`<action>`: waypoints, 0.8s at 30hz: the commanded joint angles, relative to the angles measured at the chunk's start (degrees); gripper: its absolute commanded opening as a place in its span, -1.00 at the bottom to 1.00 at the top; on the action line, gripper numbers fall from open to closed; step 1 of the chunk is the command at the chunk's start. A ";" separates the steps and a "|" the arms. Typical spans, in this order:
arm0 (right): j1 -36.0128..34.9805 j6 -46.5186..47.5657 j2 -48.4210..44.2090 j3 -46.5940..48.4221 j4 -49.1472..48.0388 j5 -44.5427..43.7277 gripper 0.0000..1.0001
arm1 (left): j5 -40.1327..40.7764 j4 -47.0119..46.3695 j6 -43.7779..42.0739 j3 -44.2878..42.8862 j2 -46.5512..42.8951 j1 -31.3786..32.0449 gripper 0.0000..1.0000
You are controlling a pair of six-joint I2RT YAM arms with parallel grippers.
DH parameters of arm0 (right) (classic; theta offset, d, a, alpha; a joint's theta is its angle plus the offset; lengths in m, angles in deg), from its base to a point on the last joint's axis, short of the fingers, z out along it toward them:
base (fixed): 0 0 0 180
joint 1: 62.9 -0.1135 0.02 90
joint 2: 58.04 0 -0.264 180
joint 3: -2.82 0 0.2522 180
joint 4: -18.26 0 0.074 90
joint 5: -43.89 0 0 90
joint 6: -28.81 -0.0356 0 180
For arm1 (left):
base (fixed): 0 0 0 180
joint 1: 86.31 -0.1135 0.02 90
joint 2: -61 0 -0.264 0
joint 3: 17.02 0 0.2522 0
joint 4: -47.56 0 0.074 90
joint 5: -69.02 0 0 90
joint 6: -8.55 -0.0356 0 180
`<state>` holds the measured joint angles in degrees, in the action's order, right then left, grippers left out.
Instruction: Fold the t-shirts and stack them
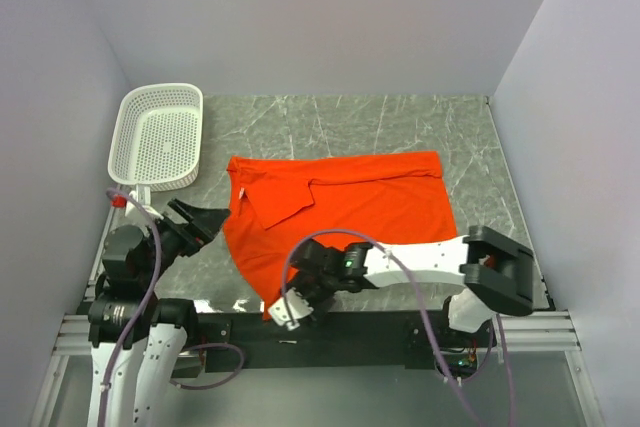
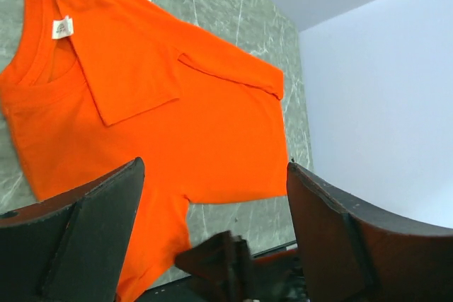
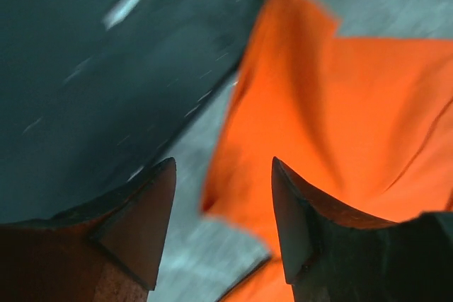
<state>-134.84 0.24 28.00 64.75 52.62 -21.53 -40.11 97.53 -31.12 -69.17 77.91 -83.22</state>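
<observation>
One orange-red t-shirt [image 1: 350,209] lies spread flat on the marble table, collar to the left, with its far sleeve folded over the body. My left gripper [image 1: 212,221] is open and empty, just left of the collar. In the left wrist view the shirt [image 2: 156,104] fills the space between and beyond the open fingers [image 2: 92,224]. My right gripper [image 1: 284,309] is open and empty at the shirt's near-left sleeve, by the table's front edge. The right wrist view shows that sleeve [image 3: 297,97] just ahead of the open gripper [image 3: 223,167], blurred.
A white perforated basket [image 1: 157,135] stands at the back left, empty. The black rail [image 1: 340,327] runs along the front edge under the right gripper. Bare marble table [image 1: 480,147] shows to the right of and behind the shirt. Walls close in on three sides.
</observation>
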 commanded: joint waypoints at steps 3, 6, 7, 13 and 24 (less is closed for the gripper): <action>-3.73 -8.33 8.16 7.02 -9.52 -6.82 0.21 | 3.75 6.24 0.39 -1.06 -4.77 -0.19 0.73; -4.87 -10.71 11.85 8.52 -10.23 -10.16 0.17 | 4.54 8.18 -0.67 -2.91 -6.61 -0.19 0.75; -4.96 -10.98 12.48 8.70 -10.32 -10.95 0.15 | 4.98 8.44 -1.02 -3.44 -6.97 -0.19 0.75; -5.23 -11.50 14.33 7.82 -9.53 -10.95 0.08 | 6.04 8.71 -1.98 -6.08 -8.82 -0.19 0.79; -3.82 -12.65 13.82 8.36 -7.77 -10.44 -1.00 | 0.70 9.32 1.96 -1.00 -9.61 -0.19 0.77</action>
<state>-139.72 -11.63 43.92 74.28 43.16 -32.08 -36.22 106.43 -31.71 -73.09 68.90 -83.22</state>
